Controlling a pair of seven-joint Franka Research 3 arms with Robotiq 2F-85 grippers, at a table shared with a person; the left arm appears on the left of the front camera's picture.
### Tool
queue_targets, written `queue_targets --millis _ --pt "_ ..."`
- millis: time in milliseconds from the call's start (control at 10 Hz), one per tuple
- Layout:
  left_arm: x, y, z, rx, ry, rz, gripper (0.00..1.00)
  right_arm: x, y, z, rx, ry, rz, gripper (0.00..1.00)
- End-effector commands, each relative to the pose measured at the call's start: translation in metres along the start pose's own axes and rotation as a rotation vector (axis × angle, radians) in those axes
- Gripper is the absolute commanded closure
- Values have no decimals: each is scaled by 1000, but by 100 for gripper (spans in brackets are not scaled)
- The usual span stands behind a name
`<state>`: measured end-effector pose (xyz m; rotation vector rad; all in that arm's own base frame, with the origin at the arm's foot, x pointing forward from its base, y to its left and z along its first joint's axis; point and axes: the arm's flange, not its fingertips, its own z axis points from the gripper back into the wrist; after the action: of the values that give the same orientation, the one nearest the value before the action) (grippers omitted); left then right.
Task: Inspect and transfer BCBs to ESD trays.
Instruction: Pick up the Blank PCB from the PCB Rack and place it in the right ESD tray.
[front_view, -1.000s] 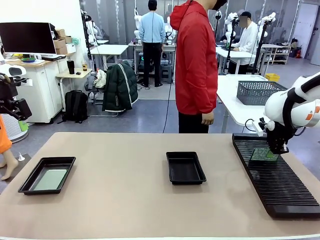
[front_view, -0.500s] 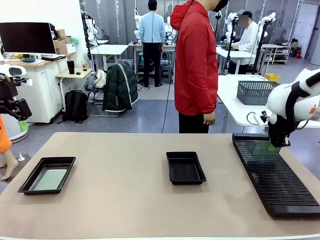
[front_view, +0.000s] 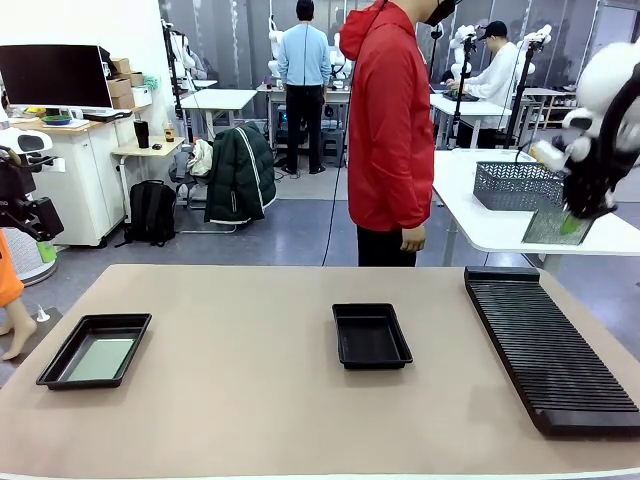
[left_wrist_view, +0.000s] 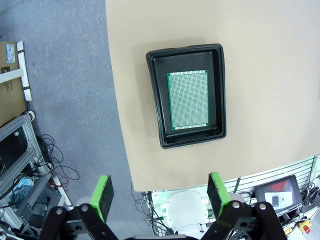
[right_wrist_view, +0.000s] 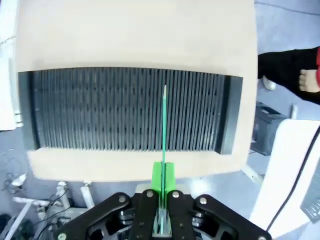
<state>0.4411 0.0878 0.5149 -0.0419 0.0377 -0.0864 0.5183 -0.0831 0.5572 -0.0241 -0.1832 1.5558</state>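
The right end effector (right_wrist_view: 163, 175) is pressed together on one edge of a BCB (right_wrist_view: 164, 125), which juts edge-on straight out from its green pads (right_wrist_view: 170, 176). Well beyond the board's tip, a long black slotted rack (right_wrist_view: 100, 110) lies on the desk (right_wrist_view: 135, 30).

The left end effector (left_wrist_view: 159, 192) is spread wide, with nothing between its pads (left_wrist_view: 104, 192). Far past them an ESD tray (left_wrist_view: 220, 95) sits near the desk's edge, a second BCB (left_wrist_view: 188, 99) flat on its floor.

The other ESD tray (front_view: 372, 364) sits mid-desk, well apart from both end effectors.
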Motion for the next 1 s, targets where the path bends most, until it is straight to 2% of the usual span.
queue_targets --millis 0,200,400,600,700,900 --pt "-1 -1 -1 0 -4 -1 0 -11 -22 37 75 44 1 100" --pt "-1 -1 -1 0 -4 -1 0 -19 -29 76 131 28 -9 100" --pt "-1 -1 -1 0 -4 -1 0 -25 -33 97 133 15 -11 100" --pt "-1 -1 -1 0 -4 -1 0 -24 -29 105 48 44 -7 100" --pt "-1 -1 -1 0 -4 -1 0 -21 -26 98 107 24 -23 100" --pt "-1 -1 -1 0 -4 -1 0 -21 -26 98 107 24 -23 100"
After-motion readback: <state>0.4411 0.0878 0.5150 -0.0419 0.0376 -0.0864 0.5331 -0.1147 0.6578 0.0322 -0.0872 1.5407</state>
